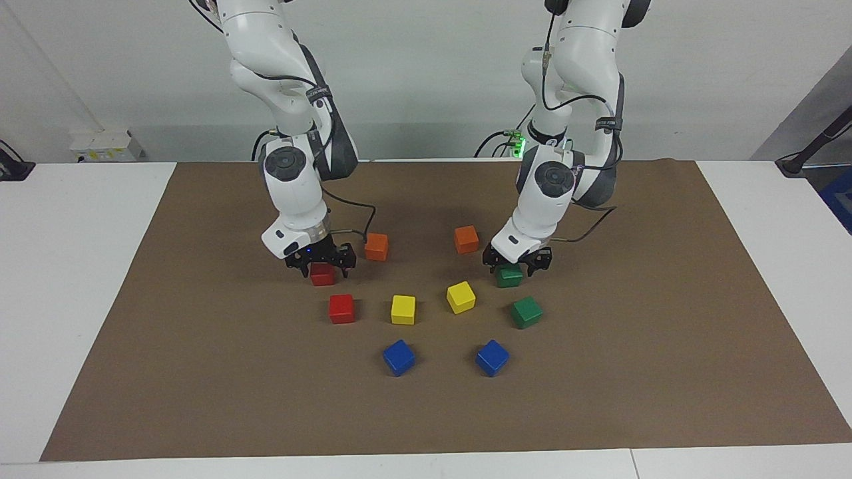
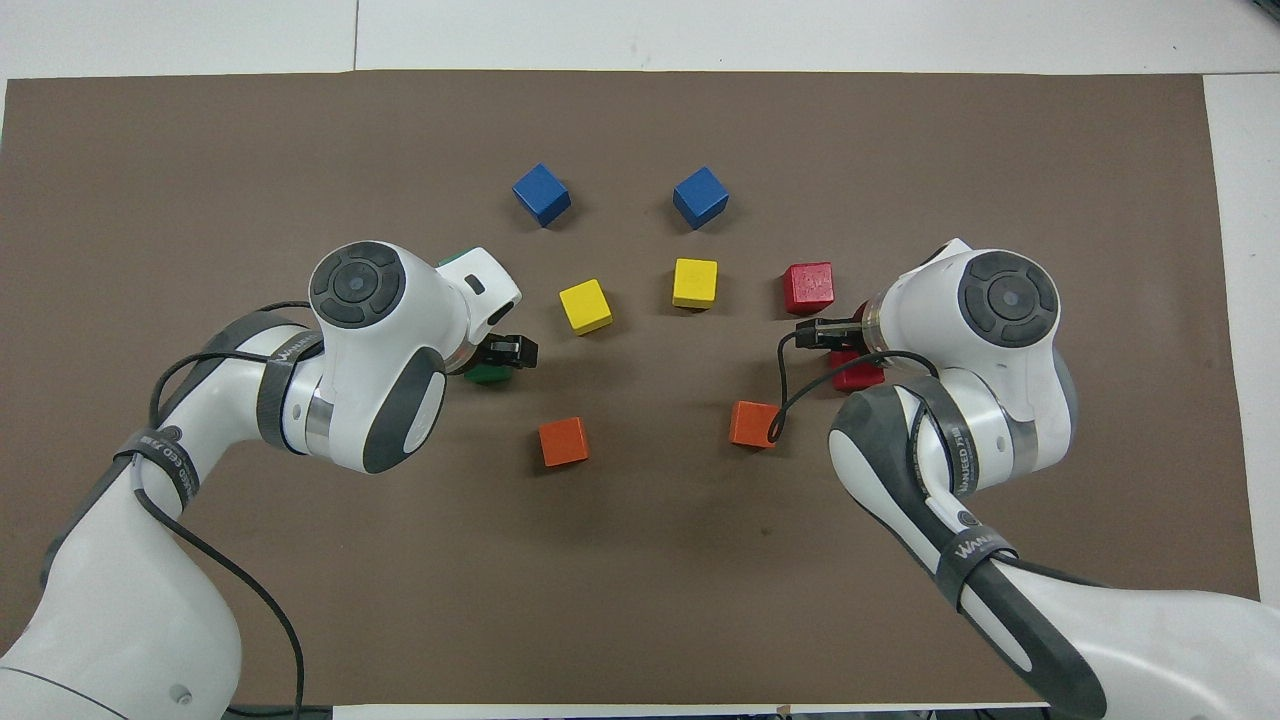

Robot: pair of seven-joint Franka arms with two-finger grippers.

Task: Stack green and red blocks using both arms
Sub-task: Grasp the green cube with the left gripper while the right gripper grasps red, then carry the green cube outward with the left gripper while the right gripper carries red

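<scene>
Jaws of the left gripper straddle a green block; the right gripper's are open above a red block.

I see plain cubes: two red, two dark green, two yellow, two blue, two orange, on a brown mat; white arms, black grippers.

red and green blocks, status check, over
Left gripper down over a green block; right gripper above a red block. Second green and red untouched. Nothing stacked, nothing blocking.
</scene>
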